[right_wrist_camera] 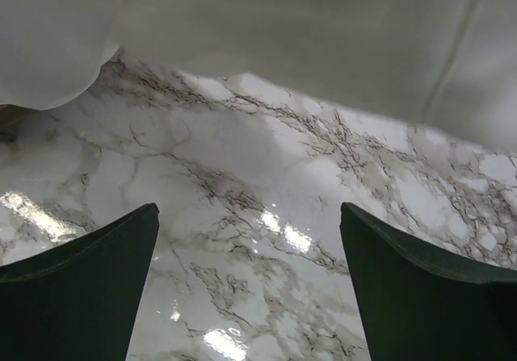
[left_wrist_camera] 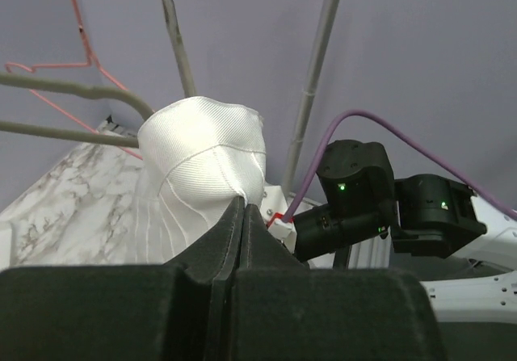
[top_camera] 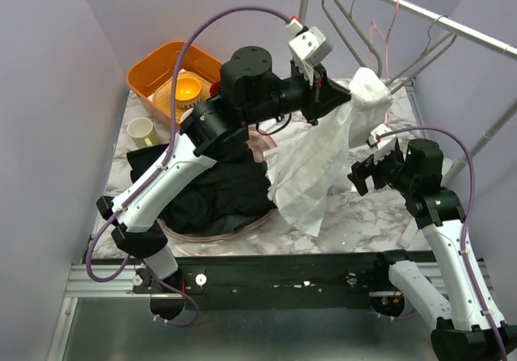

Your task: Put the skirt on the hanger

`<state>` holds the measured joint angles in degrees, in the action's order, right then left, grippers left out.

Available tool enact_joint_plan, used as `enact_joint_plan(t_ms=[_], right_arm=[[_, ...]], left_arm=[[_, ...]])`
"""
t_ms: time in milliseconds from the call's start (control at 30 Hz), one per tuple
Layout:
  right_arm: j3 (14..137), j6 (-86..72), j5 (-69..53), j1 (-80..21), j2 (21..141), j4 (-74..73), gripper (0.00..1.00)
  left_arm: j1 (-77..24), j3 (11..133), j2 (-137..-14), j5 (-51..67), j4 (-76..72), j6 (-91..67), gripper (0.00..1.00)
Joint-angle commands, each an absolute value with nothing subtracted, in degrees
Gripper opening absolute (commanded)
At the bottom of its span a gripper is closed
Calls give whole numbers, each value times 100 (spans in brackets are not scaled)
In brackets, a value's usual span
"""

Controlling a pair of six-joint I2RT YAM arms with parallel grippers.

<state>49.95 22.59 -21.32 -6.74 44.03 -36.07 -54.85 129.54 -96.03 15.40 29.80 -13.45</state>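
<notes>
From above, the left gripper (top_camera: 327, 94) is shut tight on the top of the white skirt (top_camera: 323, 159). It holds the skirt up so the cloth hangs from its fingers above the table (top_camera: 355, 216). The right gripper (top_camera: 363, 175) sits low, just right of the hanging cloth. Its jaws are parted and it holds nothing. A heap of black clothes (top_camera: 218, 191) lies under the left arm.

At the left wrist, the fingers (left_wrist_camera: 230, 232) are pressed together with a fold of the skirt (left_wrist_camera: 202, 159) pinched between them, and the rest is bunched just beyond the tips. The grey hanger (left_wrist_camera: 73, 90) reaches in from the left, its end close beside the bunch (whether it touches, I cannot tell). A pink hanger (left_wrist_camera: 81, 38) hangs behind it.

At the right wrist, the fingers (right_wrist_camera: 81, 280) stand wide apart over bare marble (right_wrist_camera: 242, 175) and touch nothing. The skirt (right_wrist_camera: 323, 38) hangs ahead of the tips, across the top of the view.
</notes>
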Motion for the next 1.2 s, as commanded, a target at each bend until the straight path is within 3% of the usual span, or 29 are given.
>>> enact_joint_plan(t_ms=[0, 67, 267, 467, 700, 733, 833, 967, 1067, 1167], right_arm=[[4975, 2610, -1477, -642, 4228, -3963, 100], [4966, 2767, -1302, -633, 4193, -4060, 100], [4904, 2988, -1238, -615, 4113, -4403, 100], [4808, 3365, -2115, -598, 4306, -4675, 100], [4755, 4130, -3083, -606, 4956, -4992, 100], [4746, 4200, -3155, -598, 5009, -4992, 100], [4816, 4324, -3295, -598, 5185, -4948, 100], [4834, 4622, -3760, -598, 5247, -5018, 100], [4790, 4939, -4270, -606, 5326, -5089, 100], [4869, 4966, -4447, -606, 5527, -5089, 100]], left_arm=[[-5318, 11115, -8984, 1933, 1620, -1871, 0], [-5169, 9686, -8712, 2363, 645, -2467, 0], [-4966, 7080, -8560, 3207, -1352, -3707, 0], [-4966, 5838, -8771, 3025, -1513, -3666, 0], [-4957, 5467, -8824, 2539, -958, -3015, 1], [-4966, 5467, -8868, 2749, -1002, -2997, 5], [-4992, 5493, -8956, 2909, -1011, -2892, 28], [-4992, 5572, -8431, 2437, -634, -2393, 58], [-4992, 5730, -7956, 1970, -89, -2006, 71], [-4966, 5905, -7726, 1031, 526, -1864, 78]])
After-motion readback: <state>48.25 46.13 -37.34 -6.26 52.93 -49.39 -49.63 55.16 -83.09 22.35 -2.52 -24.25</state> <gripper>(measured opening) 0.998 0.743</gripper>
